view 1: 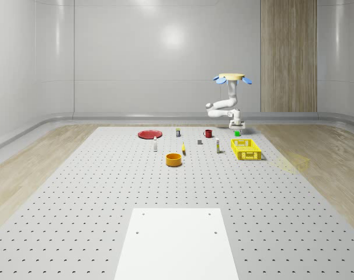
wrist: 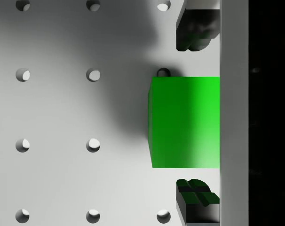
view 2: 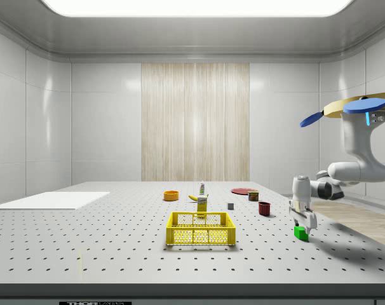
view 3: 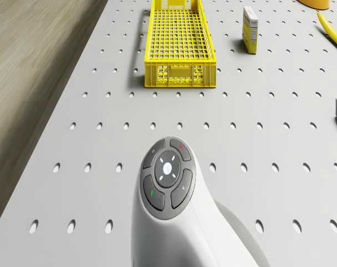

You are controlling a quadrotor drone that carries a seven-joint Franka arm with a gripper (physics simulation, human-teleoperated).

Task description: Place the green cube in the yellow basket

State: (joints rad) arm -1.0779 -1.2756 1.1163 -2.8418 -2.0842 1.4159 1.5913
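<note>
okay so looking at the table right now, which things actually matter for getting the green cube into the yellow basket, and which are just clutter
Belong to the job:
- small green cube, on the table between the gripper's open fingers
- yellow mesh basket

Just lying about:
- orange bowl
- flat red plate
- dark red mug
- yellow banana
- small white and yellow carton

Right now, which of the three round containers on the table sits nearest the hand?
The red mug; the orange bowl and red plate lie farther from the hand.
</note>
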